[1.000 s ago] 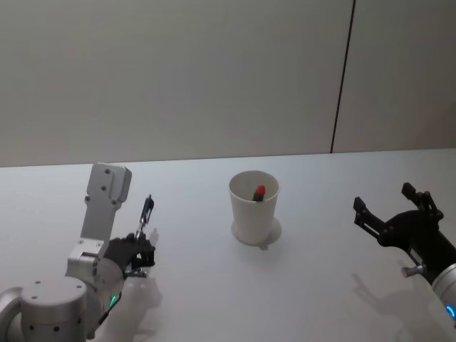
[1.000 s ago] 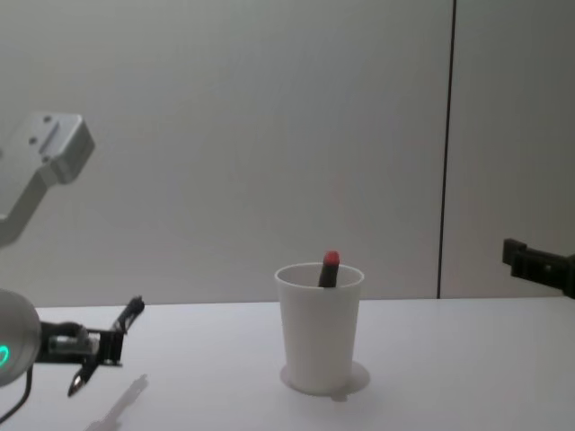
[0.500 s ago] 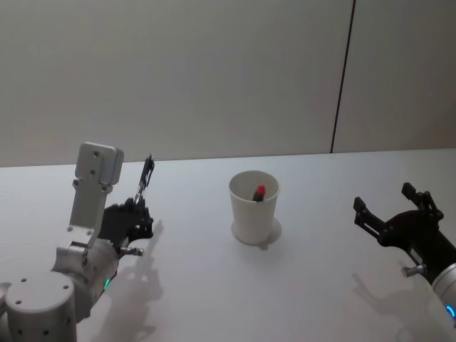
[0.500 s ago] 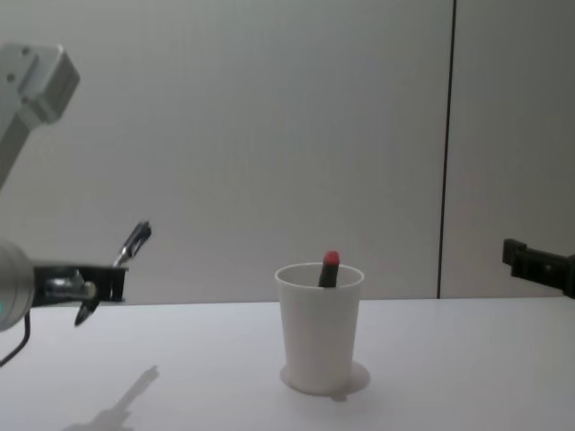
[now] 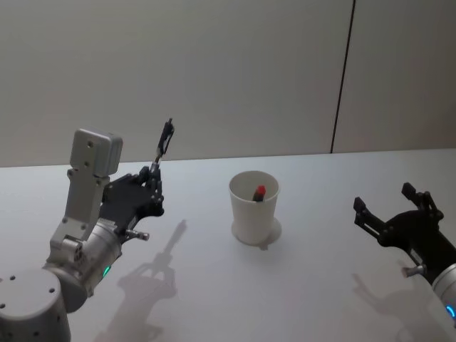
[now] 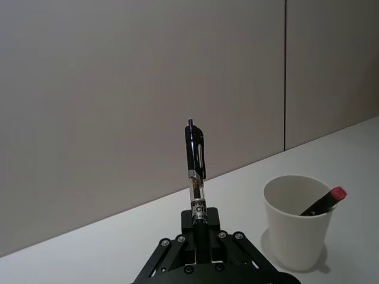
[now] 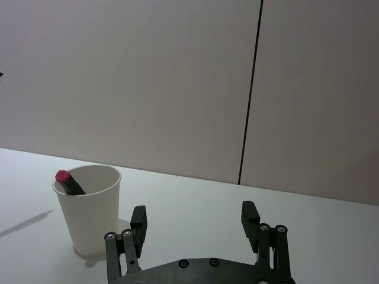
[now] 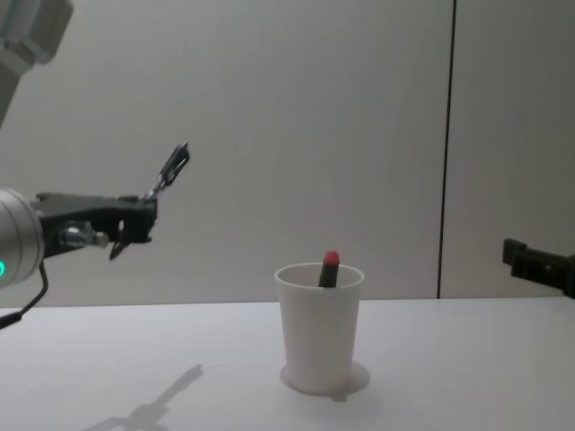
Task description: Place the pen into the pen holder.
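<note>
Your left pincer (image 5: 153, 177) is clamped low on the barrel of the pen (image 5: 164, 142) and holds it in the air above the bench (image 5: 320, 285), to the left of the pen holder (image 5: 254, 210) and well apart from it. The pen is black with a clear section; its clip end points up and leans a little toward the pen holder, while its writing tip pokes out below the pincer in the chest view. The pen holder, a white paper cup, stands upright near the middle of the bench. A red-capped marker (image 5: 259, 192) already leans inside it, its cap just above the rim.

Your right pincer (image 5: 385, 205) sits low at the right side of the bench with its fingers spread apart and nothing between them, well clear of the cup.

By my reading, you are in the carry step: the pen is gripped and raised, but not yet over the cup.

The next move calls for a sweep to the right until the pen's lower end hangs over the cup's open mouth. Bring the pen closer to upright, lower the tip inside the rim on the side free of the marker, and only then part the fingers. Keep the pincer off the rim, since a light paper cup will likely tip.
</note>
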